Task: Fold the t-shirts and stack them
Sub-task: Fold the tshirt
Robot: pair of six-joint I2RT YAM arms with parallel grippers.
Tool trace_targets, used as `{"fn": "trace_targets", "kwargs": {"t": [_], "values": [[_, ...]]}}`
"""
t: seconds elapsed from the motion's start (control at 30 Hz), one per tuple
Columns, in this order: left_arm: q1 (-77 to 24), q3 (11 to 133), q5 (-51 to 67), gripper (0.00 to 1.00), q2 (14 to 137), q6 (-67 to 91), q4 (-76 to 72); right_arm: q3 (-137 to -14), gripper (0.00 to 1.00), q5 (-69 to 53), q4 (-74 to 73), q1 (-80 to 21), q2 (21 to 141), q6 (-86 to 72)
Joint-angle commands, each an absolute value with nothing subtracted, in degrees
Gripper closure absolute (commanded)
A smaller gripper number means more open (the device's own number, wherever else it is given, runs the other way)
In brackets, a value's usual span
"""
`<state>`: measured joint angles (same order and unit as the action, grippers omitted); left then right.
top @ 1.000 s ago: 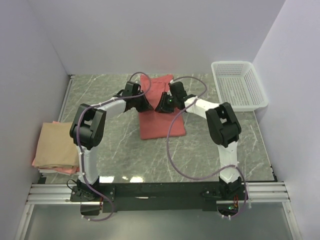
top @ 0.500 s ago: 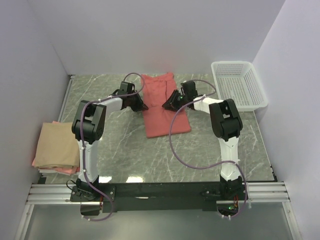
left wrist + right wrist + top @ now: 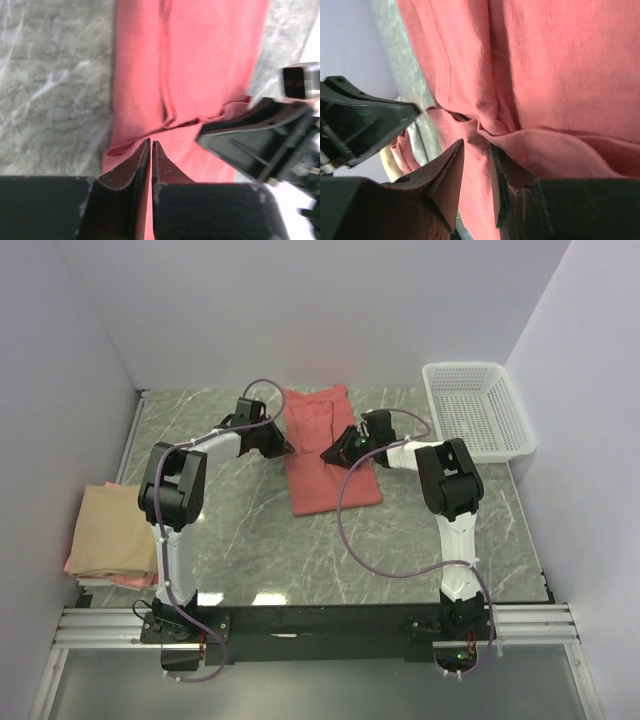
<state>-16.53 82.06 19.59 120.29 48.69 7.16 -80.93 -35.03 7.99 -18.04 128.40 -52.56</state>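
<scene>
The salmon-red t-shirt [image 3: 335, 490] lies flat as a long folded strip at the back middle of the table, and also shows in the left wrist view [image 3: 200, 65] and the right wrist view [image 3: 560, 65]. My left gripper [image 3: 285, 449] is at its left edge. Its jaws [image 3: 151, 142] are shut just over the cloth, with nothing seen between them. My right gripper [image 3: 330, 453] is over the shirt's middle. Its jaws [image 3: 477, 145] stand slightly apart beside a raised fold. The tan-beige t-shirt [image 3: 110, 525] lies folded on the pink one [image 3: 98, 578] at the left edge.
A white mesh basket [image 3: 475, 405] stands at the back right corner. White walls close the table on three sides. The two grippers face each other closely across the shirt: the right one shows in the left wrist view [image 3: 250, 135].
A second ago both grippers were close together over the shirt's middle. They have drawn apart, the left one out to the shirt's left edge. The shirt now lies flatter.
</scene>
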Motion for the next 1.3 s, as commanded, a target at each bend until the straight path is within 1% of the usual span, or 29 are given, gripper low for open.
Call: {"fn": "trace_targets", "kwargs": {"t": [0.0,0.13,0.3,0.47,0.77,0.87,1.0,1.13,1.27], "values": [[-16.4,81.5,19.4,0.89,113.7,48.0,5.7,-74.7,0.65,-33.2,11.7,-18.6,128.2,-54.8],[-16.4,77.7,19.2,0.90,110.1,49.0,4.8,-73.3,0.65,-30.9,7.6,-20.5,126.2,-53.4],[-16.5,72.5,19.1,0.89,104.3,49.6,3.9,-68.6,0.65,-29.6,8.1,-22.1,123.2,-55.0],[-16.5,68.9,18.7,0.89,99.8,49.3,4.6,-63.9,0.65,-29.6,12.0,-23.6,120.9,-58.8],[-17.6,54.9,18.2,0.89,89.0,50.7,1.0,-54.5,0.64,-30.2,18.9,-28.5,116.0,-61.8],[-18.2,50.1,17.8,0.89,87.5,51.2,0.4,-51.6,0.65,-29.3,20.1,-30.1,113.8,-62.0],[-19.1,46.9,17.9,0.89,86.6,51.5,-1.8,-47.1,0.65,-28.7,23.4,-32.4,110.7,-64.6],[-19.5,45.9,17.9,0.89,87.4,51.8,-3.1,-47.5,0.65,-29.2,23.4,-32.6,109.6,-64.0],[-19.9,46.9,17.9,0.90,89.8,51.5,-3.4,-49.9,0.64,-29.0,19.6,-31.4,107.1,-61.1]]}}
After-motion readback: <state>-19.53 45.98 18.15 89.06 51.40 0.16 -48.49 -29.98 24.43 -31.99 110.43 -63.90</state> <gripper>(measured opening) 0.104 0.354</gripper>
